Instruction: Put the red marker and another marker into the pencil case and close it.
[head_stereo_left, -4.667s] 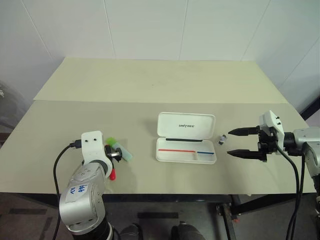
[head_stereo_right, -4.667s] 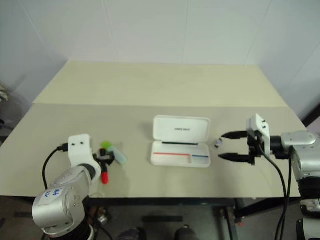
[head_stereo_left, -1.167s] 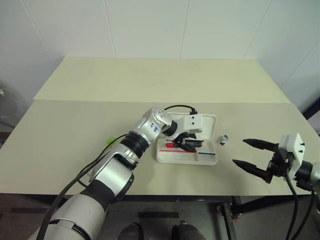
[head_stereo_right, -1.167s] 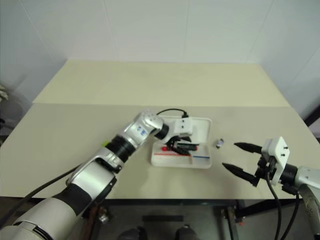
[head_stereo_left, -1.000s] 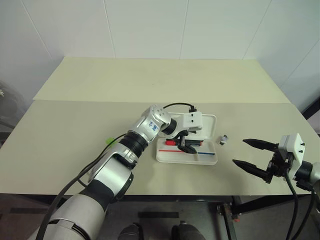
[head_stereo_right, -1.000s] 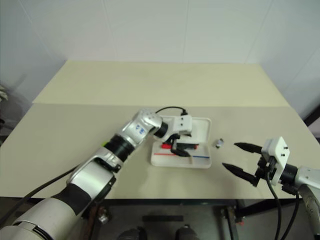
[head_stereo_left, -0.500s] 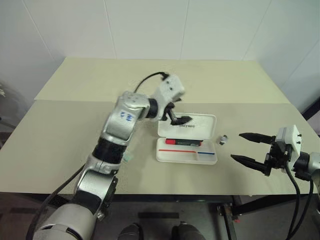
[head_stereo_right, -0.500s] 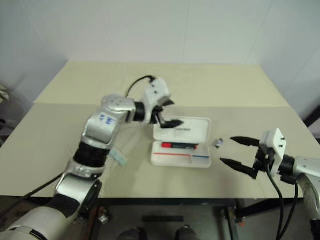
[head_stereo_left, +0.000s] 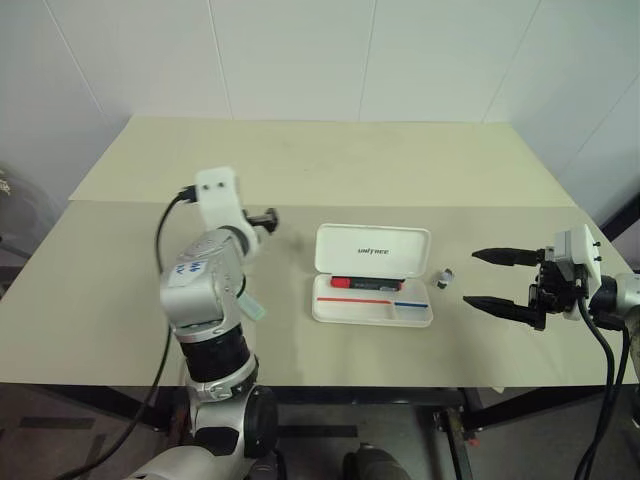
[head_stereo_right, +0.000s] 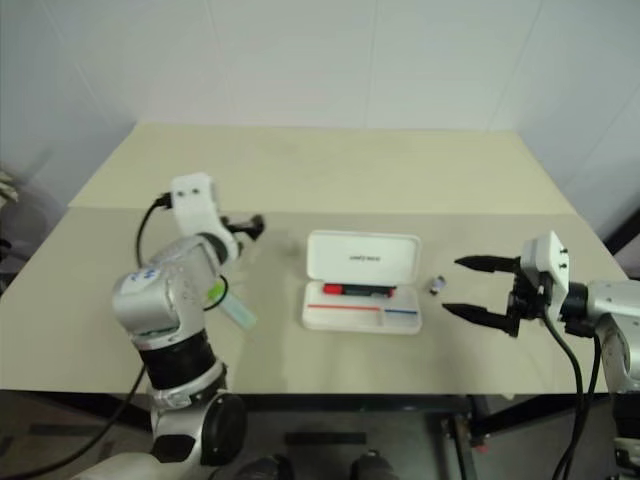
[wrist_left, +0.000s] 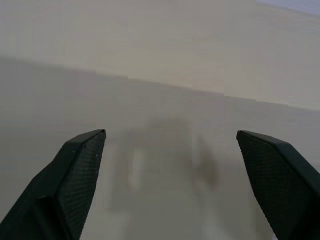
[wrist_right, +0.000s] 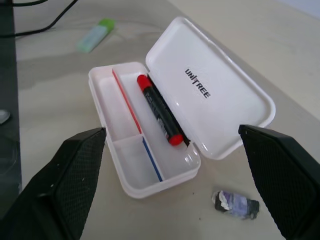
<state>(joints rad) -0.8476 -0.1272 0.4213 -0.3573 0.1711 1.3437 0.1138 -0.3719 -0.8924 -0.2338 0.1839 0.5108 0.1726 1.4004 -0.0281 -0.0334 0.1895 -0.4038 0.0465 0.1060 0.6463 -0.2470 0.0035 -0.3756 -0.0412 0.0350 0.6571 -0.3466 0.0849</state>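
1. The pencil case (wrist_right: 165, 120) lies open at the middle of the pale bench (head_stereo_left: 420, 170), its lid (wrist_right: 212, 90) folded flat away from the robot and showing dark lettering.
2. The red marker (wrist_right: 159, 109) rests inside the case's tray, lying lengthwise in the long compartment next to the hinge, black barrel with red at both ends.
3. A thin red-and-blue divider runs along the tray alongside the marker, on the side away from the hinge.
4. The green-capped highlighter (wrist_right: 95, 36) lies on the bench well to the left of the case, outside it; in the head views it is partly hidden behind the left arm.
5. The left gripper (wrist_left: 170, 165) is raised above the bench to the left of the case, pointing across bare tabletop; its jaws stand wide apart and hold nothing.
6. The right gripper (head_stereo_left: 497, 279) hovers to the right of the case, pointing toward it; its jaws are likewise spread wide and empty.
7. A small crumpled scrap (wrist_right: 235, 204) sits on the bench just beside the case's right end, between the case and the right gripper.
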